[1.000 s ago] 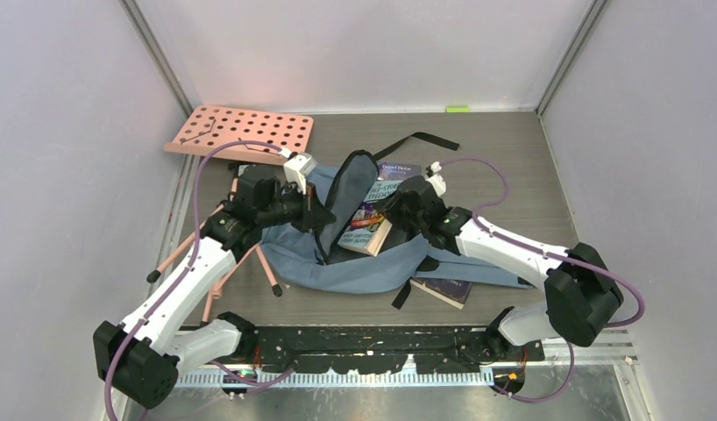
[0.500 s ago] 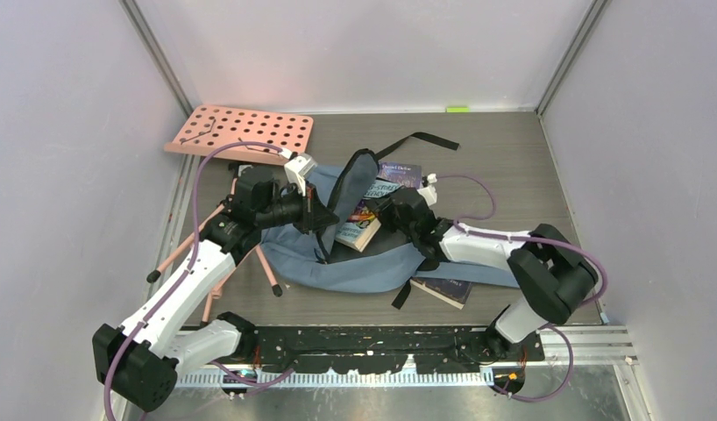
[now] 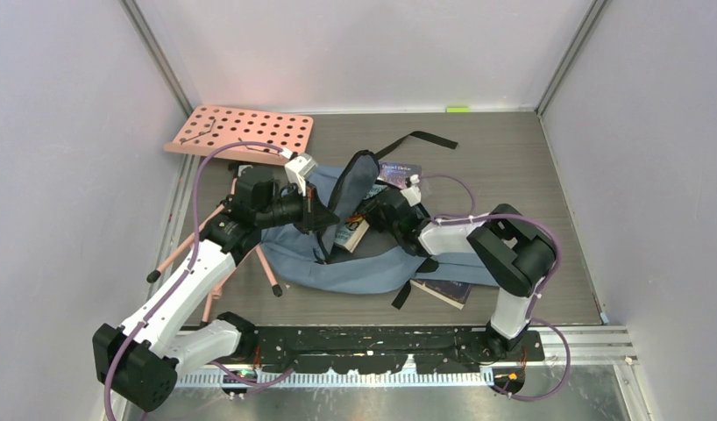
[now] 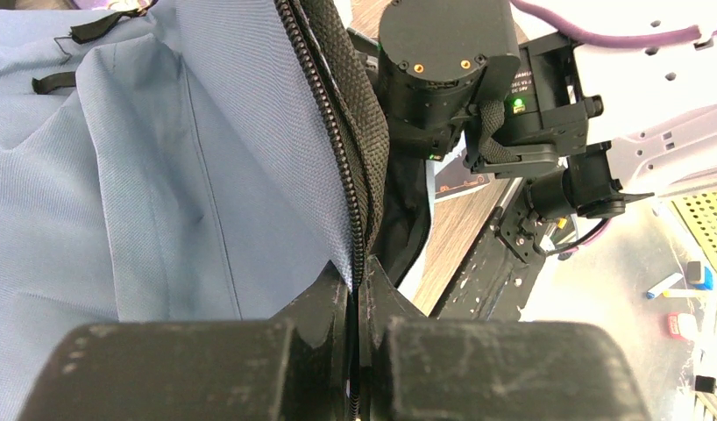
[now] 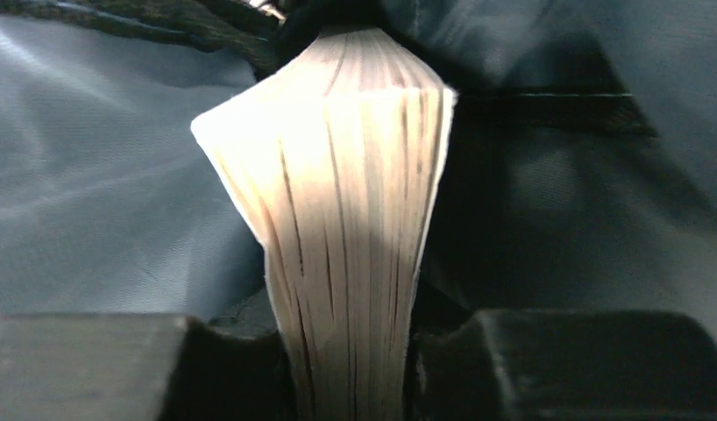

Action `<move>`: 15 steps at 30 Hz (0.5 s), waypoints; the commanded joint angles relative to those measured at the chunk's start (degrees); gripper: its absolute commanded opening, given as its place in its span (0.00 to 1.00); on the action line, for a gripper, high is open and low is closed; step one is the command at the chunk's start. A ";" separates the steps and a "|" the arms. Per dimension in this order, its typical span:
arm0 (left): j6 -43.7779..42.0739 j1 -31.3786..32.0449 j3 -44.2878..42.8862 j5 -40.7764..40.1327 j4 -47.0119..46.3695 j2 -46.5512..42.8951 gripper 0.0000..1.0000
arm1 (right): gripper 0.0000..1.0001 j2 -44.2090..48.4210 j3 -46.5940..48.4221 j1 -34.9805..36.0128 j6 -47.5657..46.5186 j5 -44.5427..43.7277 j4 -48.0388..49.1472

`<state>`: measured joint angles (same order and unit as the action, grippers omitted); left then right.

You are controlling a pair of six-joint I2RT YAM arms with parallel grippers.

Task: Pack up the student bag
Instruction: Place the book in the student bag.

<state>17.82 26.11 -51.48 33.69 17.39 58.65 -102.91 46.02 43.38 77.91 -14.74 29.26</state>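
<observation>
Now right gripper point(image 3: 371, 221) has pushed book point(image 3: 351, 234) deeper into student bag point(image 3: 364, 272).

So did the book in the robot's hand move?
Yes. The book, clamped in the right gripper, slid left toward the pink pegboard side, deeper into the student bag opening.
</observation>
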 commanded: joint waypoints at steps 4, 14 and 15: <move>0.39 -0.27 -0.77 1.65 -4.91 -0.98 0.00 | 0.54 2.22 7.32 0.64 -8.95 -6.22 -16.77; 0.37 -0.27 -0.81 1.64 -4.82 -0.98 0.00 | 0.63 7.92 4.68 0.66 -12.48 -12.36 -26.03; 0.37 -0.27 -0.81 1.63 -4.83 -0.94 0.00 | 0.61 8.35 3.85 0.66 -13.03 -12.17 -25.17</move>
<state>17.82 26.11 -51.48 33.69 17.34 58.63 -98.13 52.01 43.92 67.68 -22.28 6.83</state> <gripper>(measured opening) 0.032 0.641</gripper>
